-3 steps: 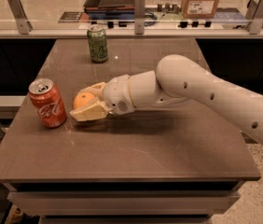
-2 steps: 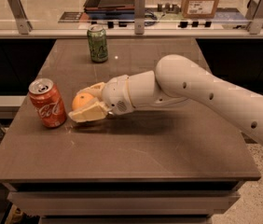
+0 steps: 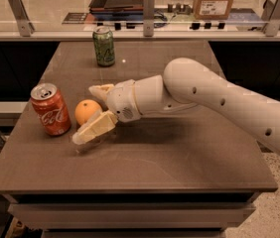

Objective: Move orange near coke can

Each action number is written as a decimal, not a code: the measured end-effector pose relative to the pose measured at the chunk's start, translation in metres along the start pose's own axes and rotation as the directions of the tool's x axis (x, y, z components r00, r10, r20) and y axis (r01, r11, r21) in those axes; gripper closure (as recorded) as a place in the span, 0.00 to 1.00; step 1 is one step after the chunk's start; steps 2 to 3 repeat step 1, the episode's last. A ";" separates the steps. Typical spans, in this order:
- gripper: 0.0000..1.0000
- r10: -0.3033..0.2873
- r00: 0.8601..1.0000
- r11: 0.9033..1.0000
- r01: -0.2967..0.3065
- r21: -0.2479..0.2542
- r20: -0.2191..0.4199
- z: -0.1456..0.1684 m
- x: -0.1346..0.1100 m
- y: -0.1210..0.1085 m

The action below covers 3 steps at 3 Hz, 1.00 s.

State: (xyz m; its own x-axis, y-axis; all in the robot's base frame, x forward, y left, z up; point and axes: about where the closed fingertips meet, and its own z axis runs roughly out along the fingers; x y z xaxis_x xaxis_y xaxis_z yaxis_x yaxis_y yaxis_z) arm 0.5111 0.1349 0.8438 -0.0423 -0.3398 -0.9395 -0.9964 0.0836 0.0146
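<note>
**Ops:** Status on the orange?

**Me:** My pincer (image 3: 83,114) had just let go. A second before, it was clenched on the orange (image 3: 86,110). At this point the fingers (image 3: 98,125) were spread and released, with the fruit sitting loose between them on the desk (image 3: 179,157).

**Ops:** Did it shift?

**Me:** Barely. The orange stayed about where I'd held it. The upper finger looked clear of it. The lower finger ran close along its front side, and I couldn't tell if they touched.

**Ops:** And the coke can?

**Me:** The coke can (image 3: 50,109) stood upright just past my fingertips, just beside the orange. There was a narrow gap and no contact that I could see.

**Ops:** So, done?

**Me:** I judged the placement met: the orange was near the coke can. The remaining step was backing the pincer straight out along the arm (image 3: 219,100) without nudging the fruit. It's round and would roll.

**Ops:** Anything else in range?

**Me:** A green can (image 3: 104,46), well beyond the pincer at the desk's far edge. Not a factor.
</note>
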 end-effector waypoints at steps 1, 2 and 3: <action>0.00 0.000 1.000 1.000 0.000 0.000 0.000 0.000 0.000 0.000; 0.00 0.000 1.000 1.000 0.000 0.000 0.000 0.000 0.000 0.000; 0.00 0.000 1.000 1.000 0.000 0.000 0.000 0.000 0.000 0.000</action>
